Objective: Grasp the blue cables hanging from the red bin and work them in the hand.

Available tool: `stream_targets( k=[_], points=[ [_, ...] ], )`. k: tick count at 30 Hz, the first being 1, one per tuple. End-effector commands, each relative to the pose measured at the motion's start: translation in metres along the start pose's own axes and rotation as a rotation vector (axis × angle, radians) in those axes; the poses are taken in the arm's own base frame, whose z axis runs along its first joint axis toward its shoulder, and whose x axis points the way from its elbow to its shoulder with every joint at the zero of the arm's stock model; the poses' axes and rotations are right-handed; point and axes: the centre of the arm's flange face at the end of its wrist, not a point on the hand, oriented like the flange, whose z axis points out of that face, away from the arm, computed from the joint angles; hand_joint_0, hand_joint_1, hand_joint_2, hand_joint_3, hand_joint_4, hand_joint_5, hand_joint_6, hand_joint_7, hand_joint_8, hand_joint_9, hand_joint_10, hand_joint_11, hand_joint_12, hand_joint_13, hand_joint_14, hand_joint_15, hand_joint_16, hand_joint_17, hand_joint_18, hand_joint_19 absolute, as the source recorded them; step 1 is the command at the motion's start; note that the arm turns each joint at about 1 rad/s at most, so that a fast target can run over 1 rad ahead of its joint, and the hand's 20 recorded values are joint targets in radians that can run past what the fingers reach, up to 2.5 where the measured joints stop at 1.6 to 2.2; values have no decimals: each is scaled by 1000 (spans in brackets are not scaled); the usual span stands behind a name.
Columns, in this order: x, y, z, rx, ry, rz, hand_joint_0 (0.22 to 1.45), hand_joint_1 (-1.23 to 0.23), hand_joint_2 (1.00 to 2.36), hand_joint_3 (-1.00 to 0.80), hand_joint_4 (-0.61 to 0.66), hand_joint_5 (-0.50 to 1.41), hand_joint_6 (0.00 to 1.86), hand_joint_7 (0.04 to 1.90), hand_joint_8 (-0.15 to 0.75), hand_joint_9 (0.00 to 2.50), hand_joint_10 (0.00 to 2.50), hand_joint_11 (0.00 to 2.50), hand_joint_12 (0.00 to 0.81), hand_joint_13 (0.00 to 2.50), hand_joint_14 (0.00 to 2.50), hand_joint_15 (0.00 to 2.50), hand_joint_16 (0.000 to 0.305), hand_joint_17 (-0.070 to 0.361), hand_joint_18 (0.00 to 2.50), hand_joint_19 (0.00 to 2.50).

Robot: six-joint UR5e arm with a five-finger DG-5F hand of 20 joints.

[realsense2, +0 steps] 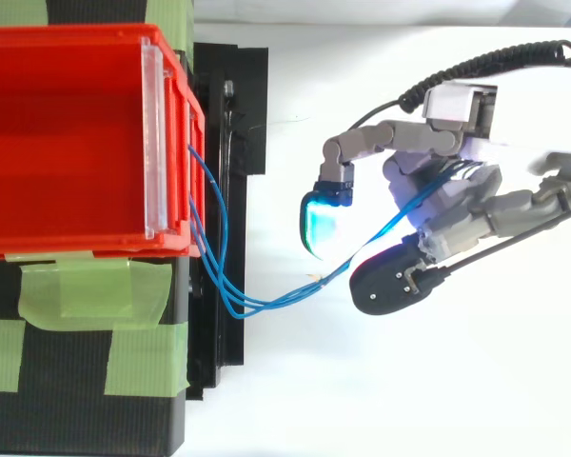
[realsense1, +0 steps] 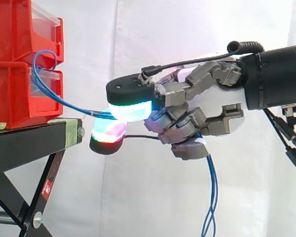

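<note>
Thin blue cables [realsense1: 64,101] loop out of the stacked red bins [realsense1: 19,64] and run right into my hand [realsense1: 207,106]. In the top view the cables [realsense2: 266,300] sag from the bin's [realsense2: 67,143] front edge and rise into the palm of the hand [realsense2: 457,195]. The hand's fingers are curled round the cables, with glowing fingertips [realsense1: 130,109] pointing toward the bins. Below the hand, the cables' loose ends [realsense1: 212,197] hang down.
The bins sit on a black stand [realsense1: 29,145] with green tape [realsense2: 86,290] on its top. A white curtain forms the backdrop.
</note>
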Motion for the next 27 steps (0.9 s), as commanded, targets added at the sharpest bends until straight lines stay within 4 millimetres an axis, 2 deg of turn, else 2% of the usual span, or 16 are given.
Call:
stream_targets(
  k=[1,6,9,22,27],
  points=[
    [0,0,0,0,0,0,924,-697,1014,-623,156,-67,370,1257,500,559,2500,2500,585,990,2500,2168,49,111,1387,1142],
    [0,0,0,0,0,0,900,-671,1011,-746,177,-54,408,1242,505,579,2500,2500,577,994,2500,2118,48,108,1396,1093],
    [3,0,0,2,5,-2,885,-643,1008,-821,192,-39,514,1214,512,621,2500,2500,579,1032,2500,2102,48,108,1428,1068],
    [11,1,-3,19,37,-10,882,-604,1007,-861,215,21,752,1190,537,759,2500,2500,579,1111,2500,2095,48,107,1520,1004],
    [10,0,-3,22,37,-10,847,-580,1002,-947,216,98,711,1239,541,823,2500,2500,580,1151,2500,2093,49,111,1558,986]
  ],
)
